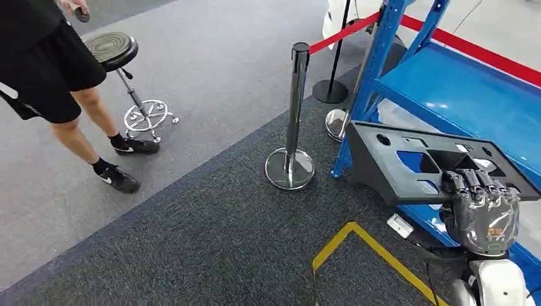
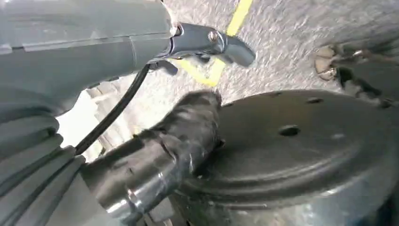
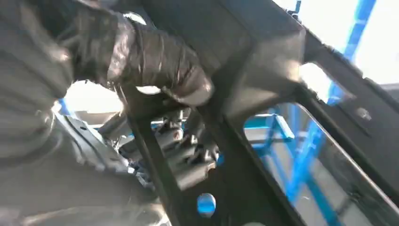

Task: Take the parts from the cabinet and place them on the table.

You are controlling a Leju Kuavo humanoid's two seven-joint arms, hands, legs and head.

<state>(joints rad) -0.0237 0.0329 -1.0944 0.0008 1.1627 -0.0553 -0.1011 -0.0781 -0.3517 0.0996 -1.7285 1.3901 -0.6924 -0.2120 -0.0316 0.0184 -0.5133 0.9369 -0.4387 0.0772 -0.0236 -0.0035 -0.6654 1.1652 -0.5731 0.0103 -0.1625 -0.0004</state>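
The right hand (image 1: 481, 207) grasps the black plastic part (image 1: 408, 166) by its near edge, fingers clenched over the rim, at 4 o'clock in the head view. The part is held clear of the blue cabinet (image 1: 459, 95). Step in hand: carrying. The next move calls for turning toward the table. Whether the left hand's (image 2: 155, 155) fingers are released or clenched cannot be told.

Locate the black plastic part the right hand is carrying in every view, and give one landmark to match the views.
Head view: black plastic part, right of centre, held by the right hand.
Right wrist view: close up, fingers wrapped over it.
Left wrist view: not in it.
Shared landmark: blue cabinet frame.
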